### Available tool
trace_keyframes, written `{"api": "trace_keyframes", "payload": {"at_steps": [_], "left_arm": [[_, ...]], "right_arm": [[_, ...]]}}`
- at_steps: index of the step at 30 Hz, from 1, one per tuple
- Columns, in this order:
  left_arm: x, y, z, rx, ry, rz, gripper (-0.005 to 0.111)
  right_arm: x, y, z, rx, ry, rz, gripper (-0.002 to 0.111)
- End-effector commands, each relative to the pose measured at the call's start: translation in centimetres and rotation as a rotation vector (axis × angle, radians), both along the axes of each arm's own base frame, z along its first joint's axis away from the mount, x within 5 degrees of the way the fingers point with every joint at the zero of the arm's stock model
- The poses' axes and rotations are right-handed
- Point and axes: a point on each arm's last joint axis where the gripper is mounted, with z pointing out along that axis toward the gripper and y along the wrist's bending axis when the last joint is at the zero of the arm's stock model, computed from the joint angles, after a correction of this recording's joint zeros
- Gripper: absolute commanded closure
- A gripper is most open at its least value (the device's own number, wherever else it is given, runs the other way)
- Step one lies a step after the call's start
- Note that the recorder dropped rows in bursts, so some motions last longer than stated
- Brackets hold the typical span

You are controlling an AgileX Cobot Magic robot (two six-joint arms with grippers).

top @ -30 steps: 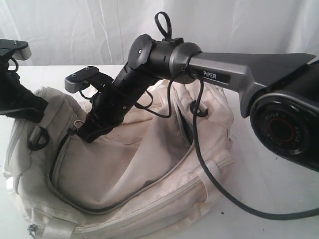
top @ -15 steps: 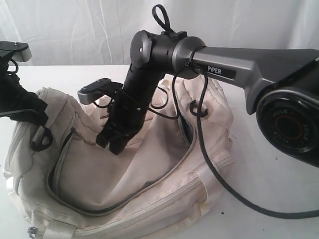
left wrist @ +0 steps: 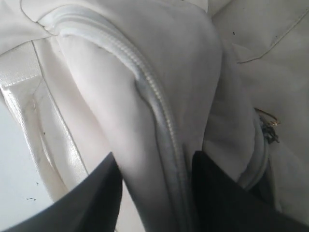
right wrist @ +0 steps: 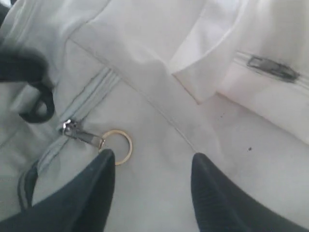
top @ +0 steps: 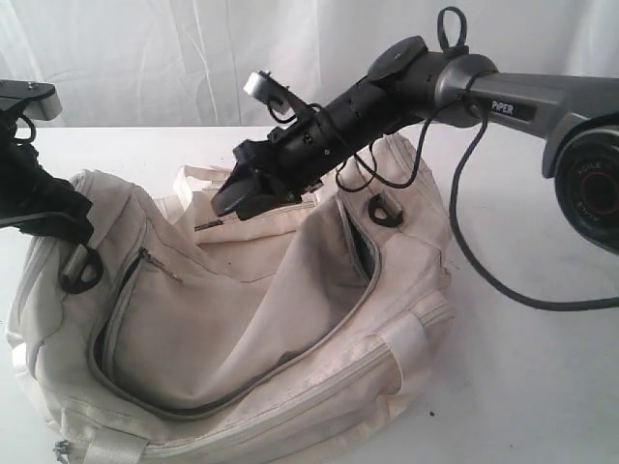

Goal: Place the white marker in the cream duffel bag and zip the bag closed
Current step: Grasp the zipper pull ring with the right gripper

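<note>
On the white table [top: 522, 387] the cream bag [top: 242, 319] lies with its main zip [top: 208, 404] open; right gripper [right wrist: 152, 158] spread, empty, above the bag near a zip pull ring [right wrist: 118, 146]; left gripper [left wrist: 154, 158] spread astride a bag fold

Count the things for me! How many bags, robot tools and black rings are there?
Bags: 1, the cream duffel bag
Tools: 2, the left tool and the right tool
Rings: 2 black strap rings, one and another
Total: 5
</note>
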Motion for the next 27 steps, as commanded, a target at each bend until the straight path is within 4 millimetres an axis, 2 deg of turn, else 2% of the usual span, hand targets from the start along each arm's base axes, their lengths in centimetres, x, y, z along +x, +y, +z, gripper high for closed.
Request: {"api": "trace_keyframes", "payload": {"at_steps": [1, 5, 12, 18, 23, 27], "left_arm": [[0.0, 0.0, 0.2, -0.014, 0.003, 0.010, 0.056], [0.2, 0.0, 0.2, -0.012, -0.016, 0.015, 0.056], [0.2, 0.1, 0.3, 0.002, -0.026, 0.000, 0.056], [0.2, 0.1, 0.3, 0.009, -0.028, -0.015, 0.056], [0.2, 0.1, 0.3, 0.009, -0.028, -0.015, 0.056], [0.2, 0.1, 0.3, 0.009, -0.028, -0.015, 0.056]], "right_arm": [[-1.9, 1.9, -0.9, -0.094, -0.257, 0.282, 0.057], [-3.5, 3.1, -2.3, -0.289, -0.366, 0.461, 0.057], [-6.0, 6.3, -2.5, -0.326, -0.382, 0.511, 0.057], [-6.5, 8.1, -3.1, -0.500, -0.456, 0.368, 0.060], [-6.3, 8.8, -3.0, -0.508, -0.443, 0.228, 0.061], [-6.3, 8.8, -2.7, -0.508, -0.435, 0.208, 0.061]]}}
